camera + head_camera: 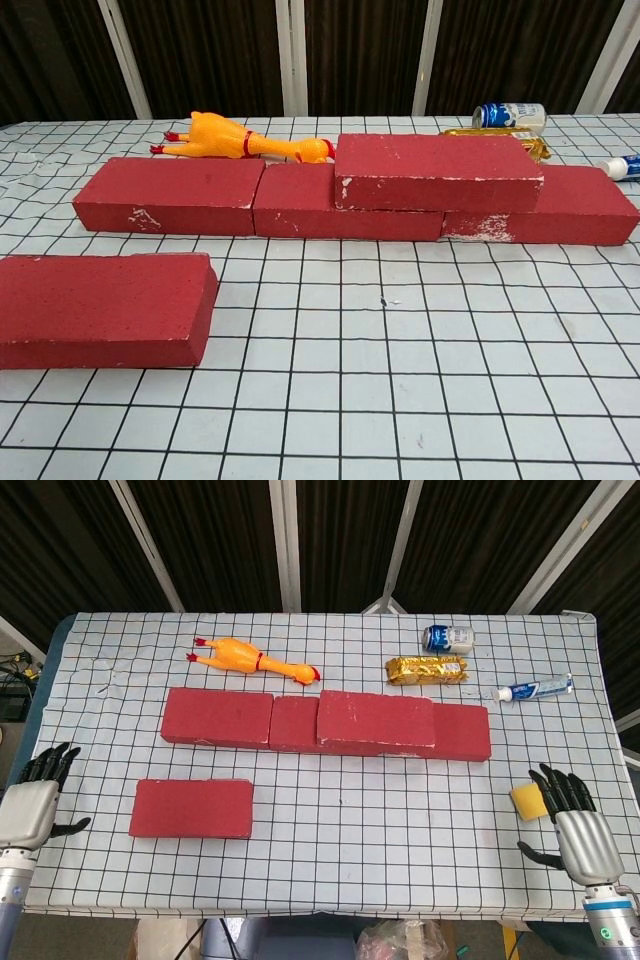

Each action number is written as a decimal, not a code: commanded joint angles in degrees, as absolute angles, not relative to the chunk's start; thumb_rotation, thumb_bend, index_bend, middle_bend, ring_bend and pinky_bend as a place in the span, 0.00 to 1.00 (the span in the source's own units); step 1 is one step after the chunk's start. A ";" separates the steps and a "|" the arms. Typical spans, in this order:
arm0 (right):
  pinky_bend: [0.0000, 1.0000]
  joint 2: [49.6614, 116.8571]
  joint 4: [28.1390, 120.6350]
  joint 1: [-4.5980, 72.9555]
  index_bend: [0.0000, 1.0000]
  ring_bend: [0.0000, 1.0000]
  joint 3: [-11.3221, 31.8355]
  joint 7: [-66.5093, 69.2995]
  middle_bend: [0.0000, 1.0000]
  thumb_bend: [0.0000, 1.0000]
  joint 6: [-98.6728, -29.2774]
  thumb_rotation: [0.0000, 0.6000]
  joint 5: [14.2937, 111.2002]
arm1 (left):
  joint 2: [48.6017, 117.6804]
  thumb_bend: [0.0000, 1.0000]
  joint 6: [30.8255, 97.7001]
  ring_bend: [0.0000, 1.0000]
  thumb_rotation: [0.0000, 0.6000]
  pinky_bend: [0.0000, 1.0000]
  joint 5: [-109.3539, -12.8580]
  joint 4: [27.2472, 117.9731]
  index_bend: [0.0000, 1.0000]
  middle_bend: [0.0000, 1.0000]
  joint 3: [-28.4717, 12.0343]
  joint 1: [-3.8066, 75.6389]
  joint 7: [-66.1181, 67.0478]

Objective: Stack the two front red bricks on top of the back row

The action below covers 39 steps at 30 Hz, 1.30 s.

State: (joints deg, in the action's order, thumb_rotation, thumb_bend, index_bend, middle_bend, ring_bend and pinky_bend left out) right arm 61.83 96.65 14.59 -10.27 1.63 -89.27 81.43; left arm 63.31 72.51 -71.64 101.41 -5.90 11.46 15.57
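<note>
A back row of red bricks [216, 718] [175, 195] runs across the table's middle. One red brick [376, 719] [436, 172] lies stacked on top of that row, over its middle and right parts. A single red brick [191, 808] [100, 310] lies flat in front at the left. My left hand [30, 807] hovers at the table's left edge, fingers apart and empty. At the front right corner my right hand [577, 829] is open and holds nothing. Neither hand appears in the chest view.
A yellow rubber chicken [250, 660] [238, 140] lies behind the row. At the back right are a can [447, 637] [508, 114], a gold packet [426, 669] and a toothpaste tube [531, 689]. A yellow sponge [527, 801] sits beside my right hand.
</note>
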 commanded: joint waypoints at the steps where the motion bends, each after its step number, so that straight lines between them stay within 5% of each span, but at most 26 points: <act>1: 0.00 62.15 95.53 14.44 0.05 0.00 -9.50 2.58 0.00 0.17 -86.70 1.00 81.08 | 59.02 0.00 65.22 0.00 1.00 0.08 -66.22 107.13 0.06 0.00 -7.09 15.81 19.03; 14: 0.00 61.55 95.58 13.41 0.05 0.00 -6.50 2.70 0.00 0.17 -82.30 1.00 79.68 | 54.50 0.00 51.32 0.00 1.00 0.01 -57.03 114.80 0.03 0.00 -6.53 25.63 23.71; 39: 0.00 60.34 96.48 11.13 0.05 0.00 -2.98 3.16 0.00 0.17 -79.14 1.00 79.65 | 63.75 0.00 52.98 0.00 1.00 0.00 -51.64 111.08 0.03 0.00 -1.19 31.84 30.67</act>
